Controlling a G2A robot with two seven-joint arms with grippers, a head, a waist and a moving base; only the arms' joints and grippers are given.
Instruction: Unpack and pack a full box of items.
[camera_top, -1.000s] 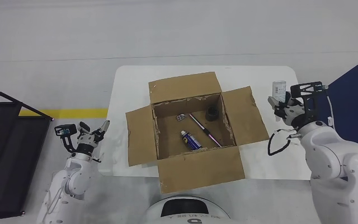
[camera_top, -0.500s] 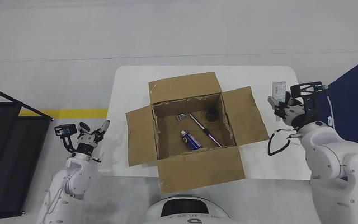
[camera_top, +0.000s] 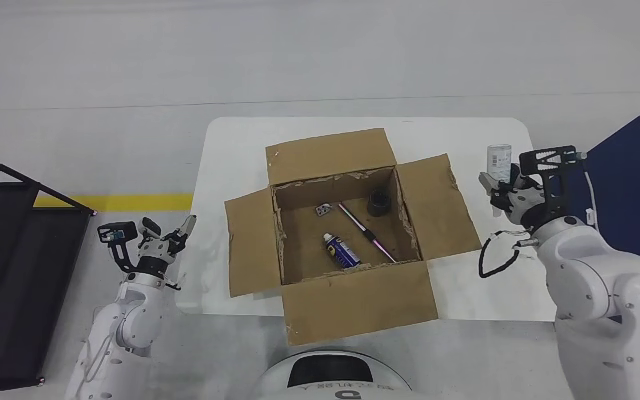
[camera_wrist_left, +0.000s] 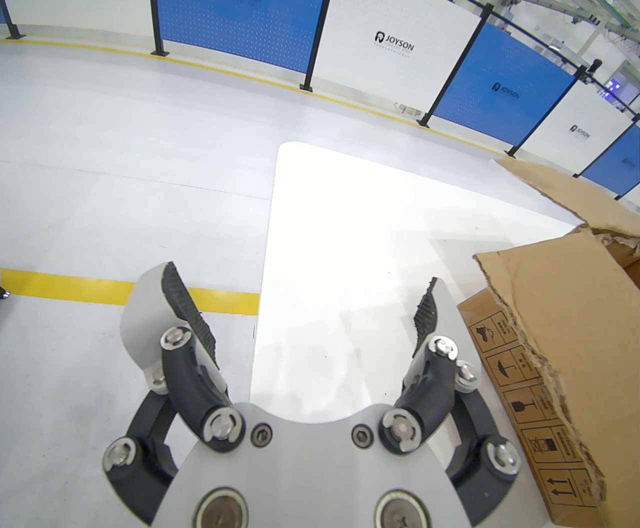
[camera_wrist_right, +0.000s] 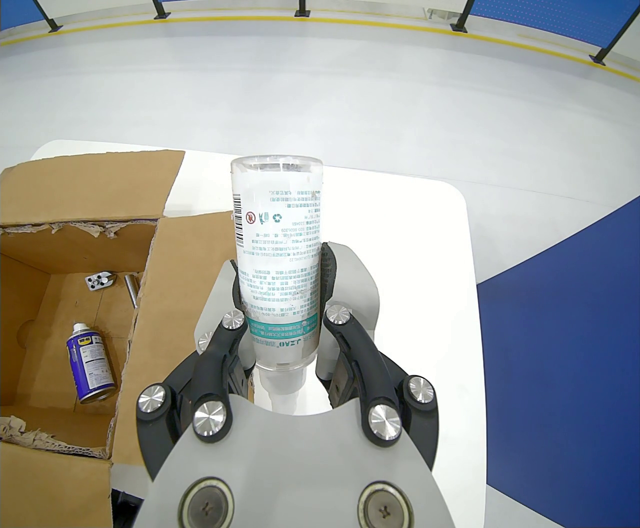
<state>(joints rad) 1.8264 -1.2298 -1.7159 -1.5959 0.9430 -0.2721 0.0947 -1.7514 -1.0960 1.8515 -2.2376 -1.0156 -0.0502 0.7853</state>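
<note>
Cardboard box (camera_top: 360, 300), matt brown, its torn edges rough and fibrous with the corrugation showing. The desk (camera_wrist_left: 350, 225) under it is smooth white with a faint gloss, catching soft reflections. Left pincer (camera_wrist_left: 300, 295): brushed bare-metal plates, shiny screw heads, matt black links, and pads (camera_wrist_left: 187, 305) of black ribbed rubber. Right pincer (camera_wrist_right: 282, 267), same build, and in it a bottle (camera_wrist_right: 277, 225) of clear glossy plastic with a smooth printed label. Down in the box, a spray can (camera_wrist_right: 90, 362) in glossy blue-coated metal, a small block (camera_wrist_right: 98, 281) of bare machined metal, and a rod (camera_top: 365, 232) with a metallic sheen.
</note>
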